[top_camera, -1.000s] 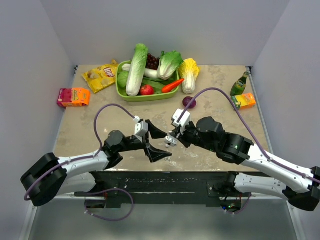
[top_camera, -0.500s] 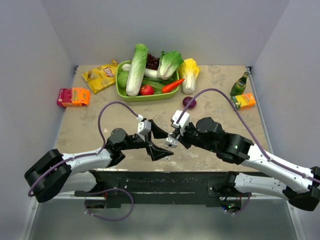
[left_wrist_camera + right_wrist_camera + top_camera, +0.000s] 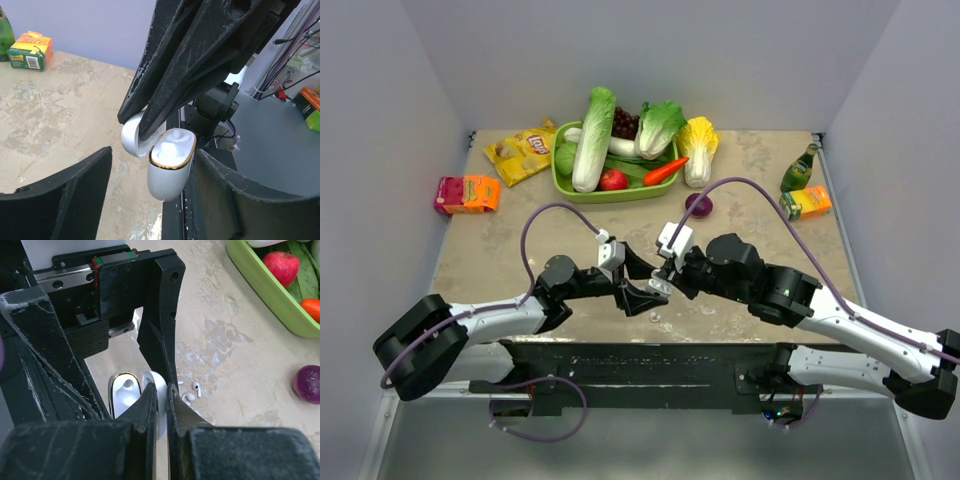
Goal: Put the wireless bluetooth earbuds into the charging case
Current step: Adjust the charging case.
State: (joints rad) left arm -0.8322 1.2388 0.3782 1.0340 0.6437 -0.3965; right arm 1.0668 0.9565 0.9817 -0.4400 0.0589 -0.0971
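Note:
The charging case (image 3: 170, 162) is white with a gold rim and hangs open above the table. Its lid (image 3: 160, 390) is pinched between the fingers of my right gripper (image 3: 162, 390), which is shut on it. The case body (image 3: 124, 392) shows empty sockets. My left gripper (image 3: 154, 152) is open, with one finger (image 3: 65, 195) on each side of the case, the right-hand one very close to it. Two tiny white earbuds (image 3: 192, 391) lie on the table below the case. In the top view the two grippers meet at the case (image 3: 660, 285).
A green tray (image 3: 560, 180) of vegetables stands at the back. A purple onion (image 3: 698, 204) lies just beyond my right arm. A chip bag (image 3: 523, 153) and juice box (image 3: 467, 193) are at the back left; a bottle (image 3: 799, 168) and carton (image 3: 807, 202) at the back right.
My left gripper has moved slightly right and begun to close around the case. My right gripper has shifted slightly left, still holding the case by its lid.

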